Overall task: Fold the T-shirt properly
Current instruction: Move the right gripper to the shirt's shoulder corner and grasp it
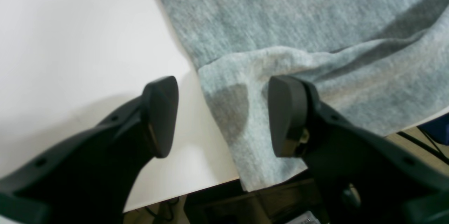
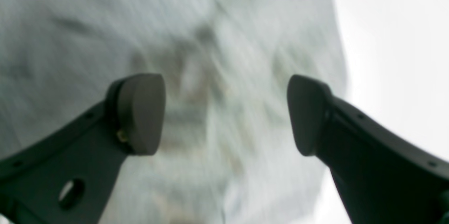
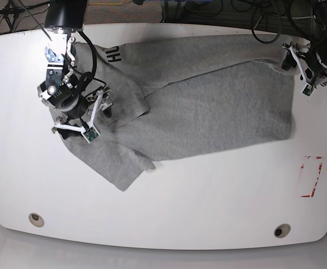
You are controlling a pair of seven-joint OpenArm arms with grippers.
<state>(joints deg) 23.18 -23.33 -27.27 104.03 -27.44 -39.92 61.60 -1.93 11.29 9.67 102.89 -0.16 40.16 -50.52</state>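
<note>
T-shirt lies spread on the white table, heather grey, partly folded: one side is flapped over across the body, giving a diagonal fold edge from upper middle toward the lower left in the base view. Black lettering shows near the top left of the cloth, only a few letters readable. A sleeve corner points down toward the table's front edge at lower left. My right gripper sits over the left part of the shirt in the base view, jaws spread wide, nothing between them; its wrist view is motion-blurred, just grey fabric under the pads and bare table to the right. My left gripper is at the shirt's far edge on the base view's right, near the table rim, jaws apart and empty. One pad is over a doubled hem layer, the other pad over bare table just beside the cloth edge. Neither pad touches the surface. A red outlined marking sits on the table, well apart from the shirt.
</note>
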